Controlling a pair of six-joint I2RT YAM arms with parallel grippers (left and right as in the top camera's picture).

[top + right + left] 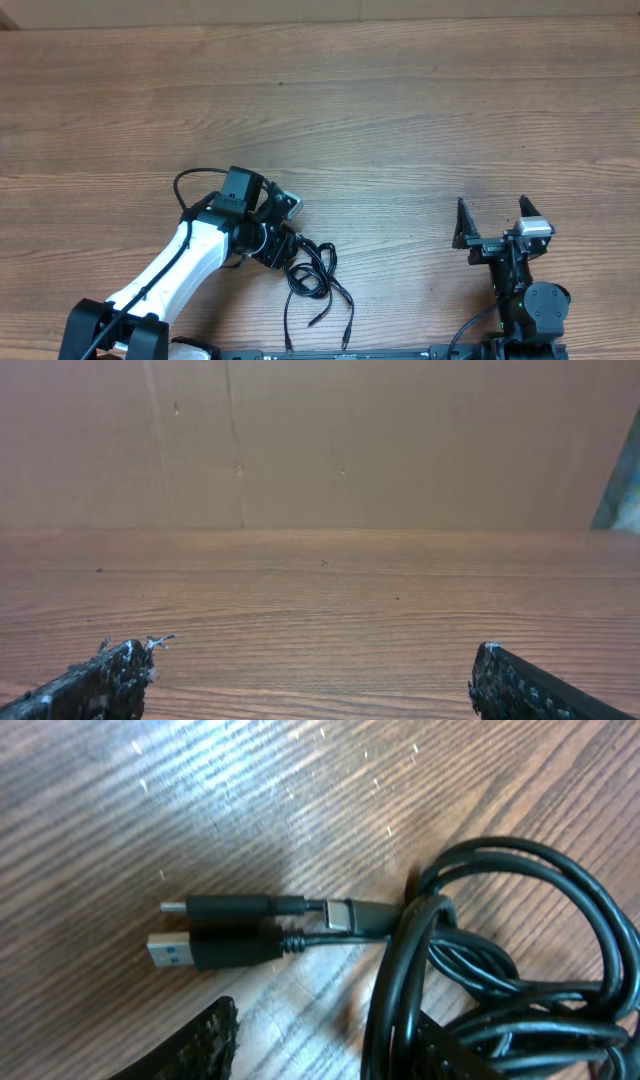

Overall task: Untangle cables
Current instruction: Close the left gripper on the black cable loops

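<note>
- Black cables (pixel 303 278) in a looped tangle on the counter (pixel 400 100), near its front edge and left of centre; three loose ends trail toward the front.
- Left fingers (pixel 195 1045) right at the tangle's upper-left side, at the tip of the white left arm (pixel 180 262); from overhead, hard to separate from the cords.
- From the left wrist: one finger at lower left, loops of the cables (pixel 480 970) filling the lower right and partly covering the other finger. Half open, neither clenched nor grasping.
- Ahead of that finger, flat on the wood: a thin black plug (pixel 230 907), a wider blue-tongued plug (pixel 175 950) just beside it, and a silvery-grey plug (pixel 345 915) touching the edge of the loops.
- Right fingers (pixel 462 225) well apart from the cables, far right on the counter, spread wide and released.
- From the right wrist: both fingertips low in view, counter wood ahead, a brown board (pixel 320 440) standing behind it.
</note>
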